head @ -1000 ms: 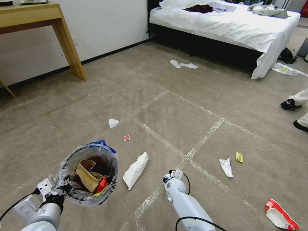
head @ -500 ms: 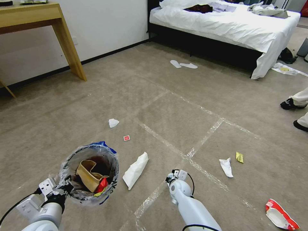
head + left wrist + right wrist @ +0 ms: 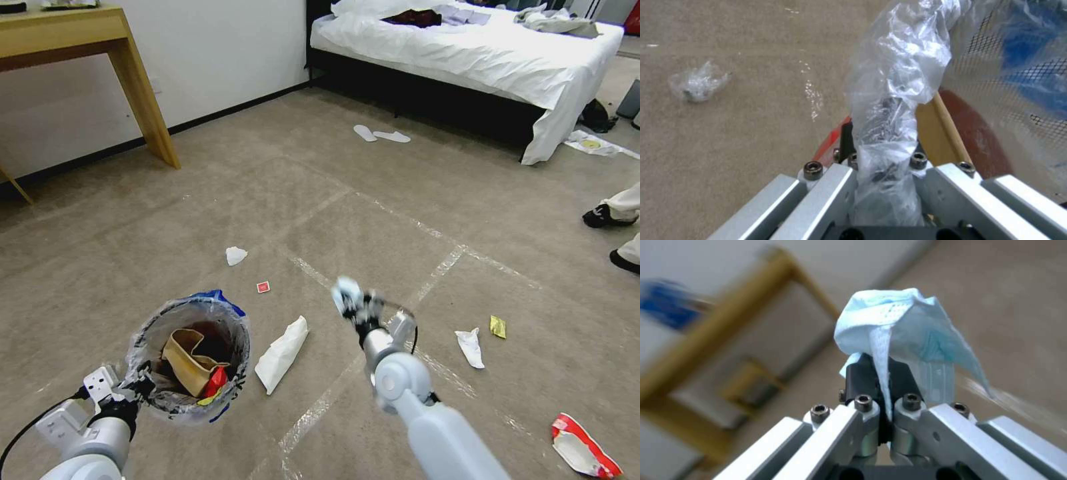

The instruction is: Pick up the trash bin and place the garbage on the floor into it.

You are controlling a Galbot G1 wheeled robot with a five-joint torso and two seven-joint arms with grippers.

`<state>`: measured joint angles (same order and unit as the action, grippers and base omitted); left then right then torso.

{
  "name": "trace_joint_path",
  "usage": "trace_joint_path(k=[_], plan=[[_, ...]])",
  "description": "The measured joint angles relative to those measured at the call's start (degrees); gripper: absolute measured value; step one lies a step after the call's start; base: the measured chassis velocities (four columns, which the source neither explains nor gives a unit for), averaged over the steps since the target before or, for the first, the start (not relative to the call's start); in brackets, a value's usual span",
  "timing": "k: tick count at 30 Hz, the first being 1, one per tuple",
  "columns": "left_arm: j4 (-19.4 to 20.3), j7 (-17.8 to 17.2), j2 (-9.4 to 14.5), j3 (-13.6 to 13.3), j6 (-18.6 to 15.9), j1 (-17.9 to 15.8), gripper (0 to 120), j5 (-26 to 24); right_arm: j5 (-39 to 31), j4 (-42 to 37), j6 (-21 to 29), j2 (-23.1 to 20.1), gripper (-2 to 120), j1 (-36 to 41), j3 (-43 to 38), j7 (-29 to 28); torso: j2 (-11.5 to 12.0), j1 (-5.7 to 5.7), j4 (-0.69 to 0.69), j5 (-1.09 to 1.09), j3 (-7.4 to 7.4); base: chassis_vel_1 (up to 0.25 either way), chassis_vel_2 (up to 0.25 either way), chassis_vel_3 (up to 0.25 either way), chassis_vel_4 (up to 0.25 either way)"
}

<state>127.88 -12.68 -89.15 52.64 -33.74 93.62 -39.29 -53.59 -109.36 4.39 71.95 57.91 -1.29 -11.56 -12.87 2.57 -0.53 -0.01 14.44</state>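
Observation:
The trash bin (image 3: 230, 320), round and lined with crinkled clear plastic, hangs low at my left with torn brown cardboard (image 3: 185, 360) and a red wrapper inside. My left gripper (image 3: 141, 387) is shut on its near rim; the left wrist view shows the liner (image 3: 900, 66) pinched between the fingers (image 3: 919, 160). My right gripper (image 3: 355, 305) is raised above the carpet floor (image 3: 373, 220), shut on a pale blue crumpled face mask. More garbage lies on the floor: a long white paper (image 3: 282, 353), a small white wad (image 3: 235, 255), a red scrap (image 3: 263, 287), a white tissue (image 3: 471, 347), a yellow scrap (image 3: 497, 327) and a red wrapper (image 3: 583, 448).
A wooden table (image 3: 143, 93) stands at the back left against the wall, and a bed (image 3: 467, 53) at the back right with white slippers (image 3: 380, 135) before it. A person's feet (image 3: 610, 215) are at the right edge. A clear plastic lump (image 3: 698, 81) lies beside the bin.
My right arm has swung up and forward from near the floor, carrying the pale blue face mask. The left arm and the bin have barely shifted.

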Motion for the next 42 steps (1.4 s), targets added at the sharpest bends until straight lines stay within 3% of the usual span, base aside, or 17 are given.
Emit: trace_joint_path(k=[5,7,13,25,34,42], plan=[[0.4,-0.4,0.5,-0.2,-0.6,-0.4,1,-1.0,-2.0,-6.0,-3.1,-3.9,0,-4.6,5.1,3.4,0.0,0.00,0.02,0.00,0.00,0.000,0.000,0.000,0.000],[1.0,-1.0,0.8,-0.7,-1.4,-0.7,1,-2.4,-3.5,-9.3,-5.4,-7.3,0,-8.7,10.3,6.0,0.0,0.00,0.01,0.00,0.01,0.000,0.000,0.000,0.000],[1.3,-1.3,1.1,-1.4,-2.1,-1.1,1,-2.9,-6.3,-13.0,-5.0,-10.5,0,-16.2,19.5,6.7,0.0,0.00,0.00,0.00,0.01,0.000,0.000,0.000,0.000],[1.8,-2.1,1.5,-1.5,-2.8,-2.4,1,-4.1,-19.1,-14.0,5.2,-4.6,0,-30.7,38.5,-6.8,0.0,0.01,0.01,-0.01,0.01,0.000,0.000,0.000,0.000],[2.7,-2.4,1.5,-0.9,-2.9,-2.6,1,-4.9,-19.3,-10.9,10.6,-2.4,0,-32.6,44.0,-13.4,0.0,0.01,0.01,-0.01,0.01,0.000,0.000,0.000,0.000],[3.7,-2.4,1.5,-0.8,-2.9,-2.2,1,-5.3,-14.3,-7.5,11.6,-2.4,0,-33.0,46.5,-14.0,0.0,0.01,0.00,0.00,0.01,0.000,0.000,0.000,0.000]])
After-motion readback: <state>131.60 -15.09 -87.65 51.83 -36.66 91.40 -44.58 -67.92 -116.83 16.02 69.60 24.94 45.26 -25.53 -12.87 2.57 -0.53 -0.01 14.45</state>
